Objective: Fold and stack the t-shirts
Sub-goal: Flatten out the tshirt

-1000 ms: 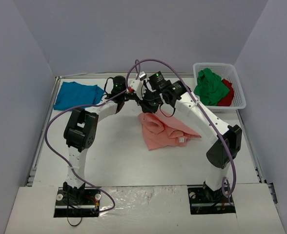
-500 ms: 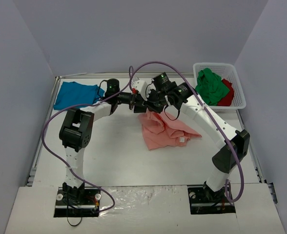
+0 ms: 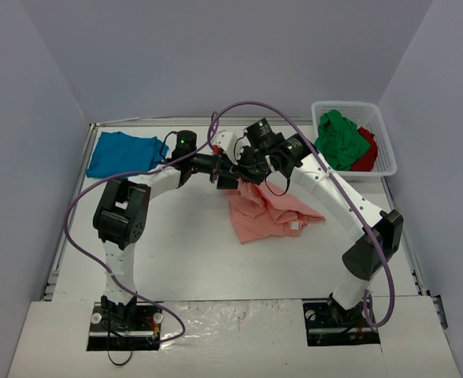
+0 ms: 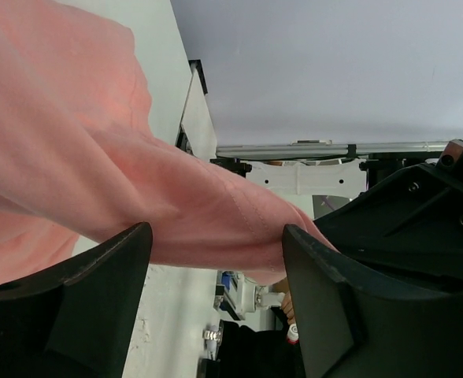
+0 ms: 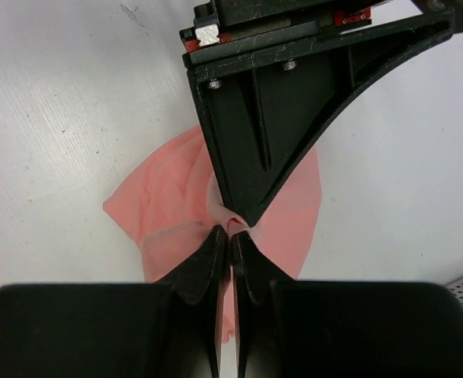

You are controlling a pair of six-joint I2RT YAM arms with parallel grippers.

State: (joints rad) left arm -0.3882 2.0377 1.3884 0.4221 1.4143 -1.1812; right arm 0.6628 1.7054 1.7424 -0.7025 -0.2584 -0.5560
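**Both grippers meet at the raised far corner of the salmon-pink t-shirt.**

The right gripper [image 5: 230,232] is closed, pinching a fold of the salmon-pink t-shirt [image 3: 267,211] between its fingertips. The left gripper [image 4: 216,236] faces it tip to tip, its jaws apart and a stitched edge of the same shirt running across the gap. The shirt sits near the middle of the table [image 3: 176,236], bunched and creased. Its far corner is lifted at the grippers. Its long axis runs from that corner toward the near edge, with one flap spread toward the right edge. A white label [image 3: 293,226] shows on its near right part; neck and hem direction cannot be told. The teal-blue t-shirt [image 3: 121,152] lies at the far left corner. The green t-shirt [image 3: 338,140] and red t-shirt [image 3: 365,150] fill the basket [image 3: 348,105] at the far right corner.
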